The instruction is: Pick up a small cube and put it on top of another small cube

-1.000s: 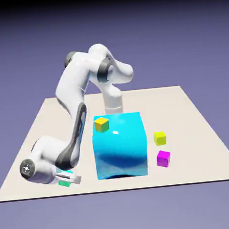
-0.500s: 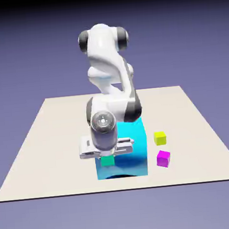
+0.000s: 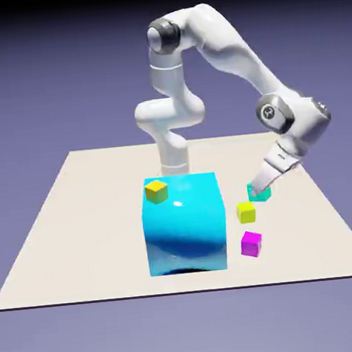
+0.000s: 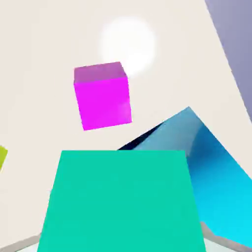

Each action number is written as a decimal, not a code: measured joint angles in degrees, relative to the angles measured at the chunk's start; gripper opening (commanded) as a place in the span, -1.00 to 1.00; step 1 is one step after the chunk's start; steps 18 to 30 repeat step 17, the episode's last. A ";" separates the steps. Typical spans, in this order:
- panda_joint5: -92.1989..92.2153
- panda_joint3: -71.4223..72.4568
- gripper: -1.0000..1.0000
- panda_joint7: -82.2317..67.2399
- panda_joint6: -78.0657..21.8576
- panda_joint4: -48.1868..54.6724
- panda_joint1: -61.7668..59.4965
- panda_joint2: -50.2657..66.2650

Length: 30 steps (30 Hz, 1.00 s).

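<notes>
Currently, item 1: gripper (image 3: 260, 187), clenched on the small teal cube (image 3: 260, 192); we see the cube carried clear of the table, filling the lower hand view between the fingertips.

Item 2: progress. Pick-up looks done; placing not yet done. We judge the lime cube (image 3: 246, 212), just below and beside the hand in the exterior view, or the magenta cube (image 3: 251, 244), ahead of the hand in the hand view, as likely bases; can't tell which. Left to do: line up over one, lower, let go.

Item 3: big glossy cyan cube (image 3: 185, 222), off to the hand's side, w/ a yellow cube (image 3: 156, 191) on top at its far corner.

Item 4: surface. Beige table (image 3: 77, 219), flat, plain, w/ a bright light spot in the hand view.

Item 5: room. Blue-violet backdrop, no walls or other fittings seen.
</notes>
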 measured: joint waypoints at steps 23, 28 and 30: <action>-20.26 9.92 1.00 0.30 8.62 -19.60 1.79 9.99; -20.26 9.92 1.00 0.30 8.62 -19.60 1.79 9.99; -20.26 9.92 1.00 0.30 8.62 -19.60 1.79 9.99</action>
